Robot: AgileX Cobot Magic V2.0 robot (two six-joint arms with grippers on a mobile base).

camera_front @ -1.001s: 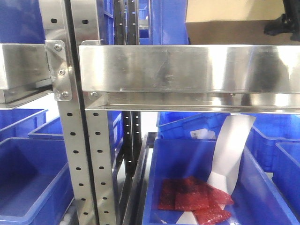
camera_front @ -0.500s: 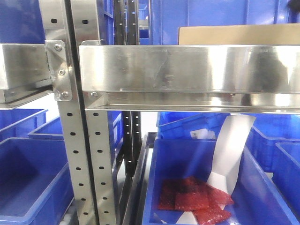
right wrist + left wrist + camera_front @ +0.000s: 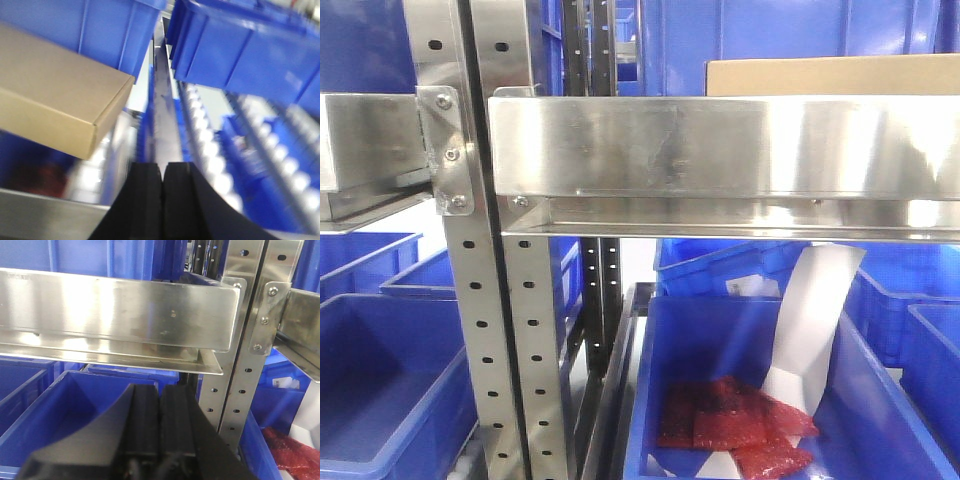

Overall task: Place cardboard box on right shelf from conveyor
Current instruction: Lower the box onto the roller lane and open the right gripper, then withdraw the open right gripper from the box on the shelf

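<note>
The tan cardboard box (image 3: 830, 75) lies on the right shelf (image 3: 720, 145), its top showing just above the shiny steel lip at the upper right. In the right wrist view the cardboard box (image 3: 50, 85) is to the upper left, apart from my right gripper (image 3: 162, 170), which is shut and empty; this view is blurred. My left gripper (image 3: 159, 390) is shut with nothing in it, below the adjoining steel shelf (image 3: 115, 310). Neither gripper shows in the front view. The conveyor is out of view.
A perforated steel upright (image 3: 490, 300) divides the two shelves. Blue bins stand below; the one at the right (image 3: 880, 430) holds red packets (image 3: 735, 425) and a white sheet (image 3: 810, 320). More blue bins (image 3: 240, 40) stand behind the box.
Earlier the box sat higher with a black gripper at its right end. It now rests lower behind the lip, and the gripper has left the front view.
</note>
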